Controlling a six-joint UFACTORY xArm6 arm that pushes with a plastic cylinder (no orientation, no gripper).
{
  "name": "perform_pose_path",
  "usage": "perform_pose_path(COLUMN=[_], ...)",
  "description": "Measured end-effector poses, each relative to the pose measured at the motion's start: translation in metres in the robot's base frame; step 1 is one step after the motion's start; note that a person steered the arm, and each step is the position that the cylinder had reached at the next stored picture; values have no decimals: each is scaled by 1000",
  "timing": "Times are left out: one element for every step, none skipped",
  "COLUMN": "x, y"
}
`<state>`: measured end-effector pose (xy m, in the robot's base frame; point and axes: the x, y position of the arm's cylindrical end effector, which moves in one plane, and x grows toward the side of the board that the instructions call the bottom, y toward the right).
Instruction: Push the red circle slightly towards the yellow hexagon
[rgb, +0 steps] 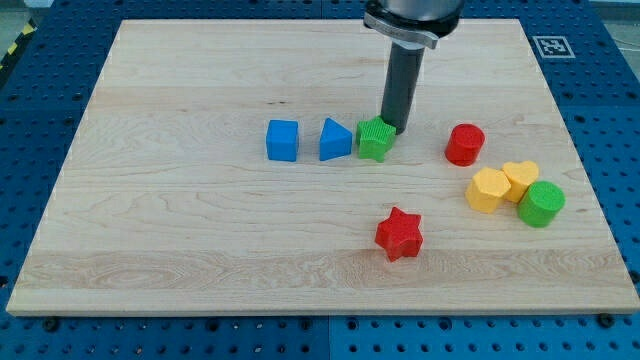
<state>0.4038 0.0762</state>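
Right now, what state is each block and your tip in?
My tip: at green star's upper right edge.
Red circle: free, above yellow hexagon.
Yellow heart: between hexagon and green circle.
Blue cube, blue triangle, red star: untouched.

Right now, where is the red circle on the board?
The red circle sits in the right half of the view, just above the yellow hexagon and apart from it. My tip is to its left, beside the green star.

A straight, dark, matte cylindrical rod (403, 90) hangs from a wider black round mount ringed by a silvery metal collar (400, 27).
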Motion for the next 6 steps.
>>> perform_pose_path(x=[-3, -18, -31, -28, -10, 9], y=[-12, -4, 41, 82, 93, 97])
